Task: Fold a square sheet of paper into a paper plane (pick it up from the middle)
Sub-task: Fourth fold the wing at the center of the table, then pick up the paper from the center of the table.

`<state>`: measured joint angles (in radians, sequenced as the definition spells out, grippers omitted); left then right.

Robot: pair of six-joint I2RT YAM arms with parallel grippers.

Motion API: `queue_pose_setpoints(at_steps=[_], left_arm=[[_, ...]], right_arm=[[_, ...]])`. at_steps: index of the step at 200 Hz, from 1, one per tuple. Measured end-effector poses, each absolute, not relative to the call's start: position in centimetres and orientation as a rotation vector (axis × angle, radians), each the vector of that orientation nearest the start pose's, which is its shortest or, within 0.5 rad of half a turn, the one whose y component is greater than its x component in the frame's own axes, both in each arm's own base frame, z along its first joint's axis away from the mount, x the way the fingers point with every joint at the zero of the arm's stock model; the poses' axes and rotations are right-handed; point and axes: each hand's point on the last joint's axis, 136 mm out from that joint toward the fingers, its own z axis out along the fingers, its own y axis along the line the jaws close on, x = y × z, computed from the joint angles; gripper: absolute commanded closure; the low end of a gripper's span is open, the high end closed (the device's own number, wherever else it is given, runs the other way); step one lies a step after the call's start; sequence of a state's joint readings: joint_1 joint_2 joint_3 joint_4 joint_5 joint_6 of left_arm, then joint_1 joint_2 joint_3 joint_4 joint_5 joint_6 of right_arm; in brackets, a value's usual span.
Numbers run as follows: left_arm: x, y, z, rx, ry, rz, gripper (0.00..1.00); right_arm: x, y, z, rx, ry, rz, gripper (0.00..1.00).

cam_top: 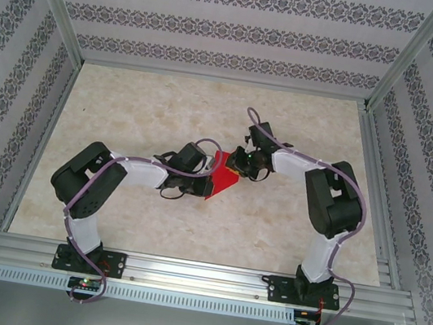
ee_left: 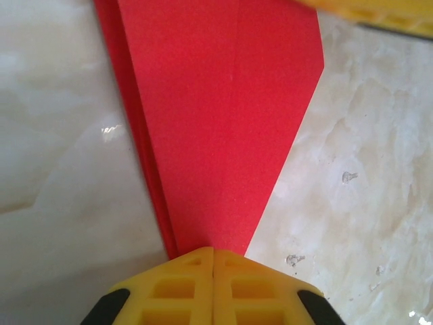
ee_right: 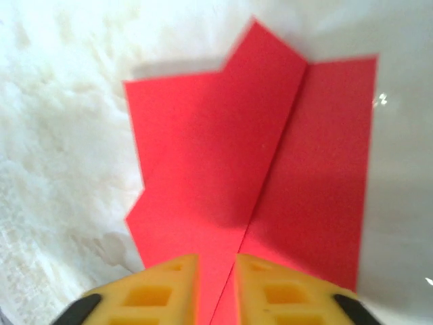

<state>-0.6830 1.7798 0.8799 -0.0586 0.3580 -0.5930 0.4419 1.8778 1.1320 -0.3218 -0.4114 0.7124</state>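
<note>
Here's the tally. Red paper plane (cam_top: 222,178): one, a single folded piece. Arms: two, the left arm (cam_top: 128,172) and the right arm (cam_top: 326,200). That makes two pincers as well, the left pincer (ee_left: 213,254) and the right pincer (ee_right: 216,261), one per arm. Yellow fingers (ee_left: 177,288): two in the left wrist view, two more in the right wrist view, so four in all. One marbled table (cam_top: 152,103) under everything. Patterned walls (cam_top: 221,31) around it: three, at left, back and right.
</note>
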Motion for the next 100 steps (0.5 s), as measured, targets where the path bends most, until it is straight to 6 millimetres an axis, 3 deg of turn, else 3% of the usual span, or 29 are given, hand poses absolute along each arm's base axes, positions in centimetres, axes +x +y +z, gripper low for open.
queue_pose_setpoints(at_steps=[22,49,100], left_arm=[[28.4,-30.3,4.4,0.229,2.666,-0.906,0.7],[29.6,-29.8,6.7,0.155,2.598,-0.879,0.64],[31.0,-27.7,6.2,-0.003,2.604,-0.814,0.5]], right_arm=[[36.1,24.0,5.5,0.253,2.757,0.877,0.6],[35.4,23.5,4.7,0.297,2.772,0.862,0.57],[35.2,24.0,3.6,0.305,2.787,0.867,0.57]])
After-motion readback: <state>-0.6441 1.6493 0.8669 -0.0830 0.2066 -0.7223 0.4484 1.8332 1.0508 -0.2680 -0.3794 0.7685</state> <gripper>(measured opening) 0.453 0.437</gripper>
